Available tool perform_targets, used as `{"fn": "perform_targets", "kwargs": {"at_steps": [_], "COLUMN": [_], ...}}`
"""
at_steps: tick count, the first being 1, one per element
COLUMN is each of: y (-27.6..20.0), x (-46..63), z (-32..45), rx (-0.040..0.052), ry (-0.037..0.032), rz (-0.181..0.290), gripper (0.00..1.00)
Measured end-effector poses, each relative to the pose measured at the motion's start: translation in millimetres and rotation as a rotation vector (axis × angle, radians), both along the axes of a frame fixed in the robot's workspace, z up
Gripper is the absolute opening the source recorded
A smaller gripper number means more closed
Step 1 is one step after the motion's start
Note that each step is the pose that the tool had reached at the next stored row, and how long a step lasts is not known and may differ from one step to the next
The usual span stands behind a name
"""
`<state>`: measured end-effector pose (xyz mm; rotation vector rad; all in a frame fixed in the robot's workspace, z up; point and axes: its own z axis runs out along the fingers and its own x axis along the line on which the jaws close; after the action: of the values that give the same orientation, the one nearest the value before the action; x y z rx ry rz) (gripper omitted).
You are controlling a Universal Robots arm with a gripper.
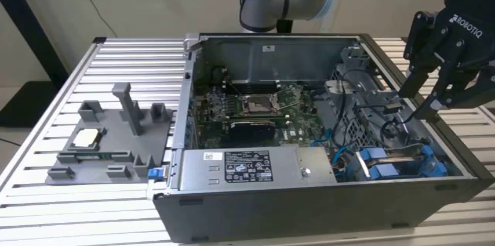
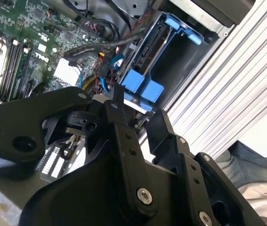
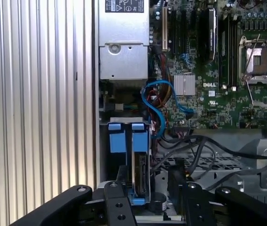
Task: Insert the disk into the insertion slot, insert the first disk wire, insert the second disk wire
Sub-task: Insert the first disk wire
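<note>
Bright, even light; the slatted counter (image 3: 39, 94) glares pale in the first wrist view, while the computer case (image 1: 270, 60) is softly shadowed inside.

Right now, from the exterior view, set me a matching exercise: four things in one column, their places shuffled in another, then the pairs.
1 power-supply box
2 insertion slot
3 grey fixture
4 pincer

A on the slatted table, outside the case
B hanging over the case, exterior view's right
C inside the case, blue-trimmed corner bay
D inside the case, silver, along the camera-side wall

Pairs: 1-D, 2-C, 3-A, 4-B
</note>
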<state>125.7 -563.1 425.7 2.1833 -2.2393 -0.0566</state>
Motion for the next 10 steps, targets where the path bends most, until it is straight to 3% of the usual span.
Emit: {"fn": "perform_targets", "kwargs": {"at_steps": [4,10], "y": [0.1,5.8], "x": [0.0,0.0], "z": [-0.8,-11.5], "rx": [-0.0003,-0.0001], "ry": [-0.0007,-0.0056], "rz": [0.000,0.000], "gripper": [0.47,0.47]}}
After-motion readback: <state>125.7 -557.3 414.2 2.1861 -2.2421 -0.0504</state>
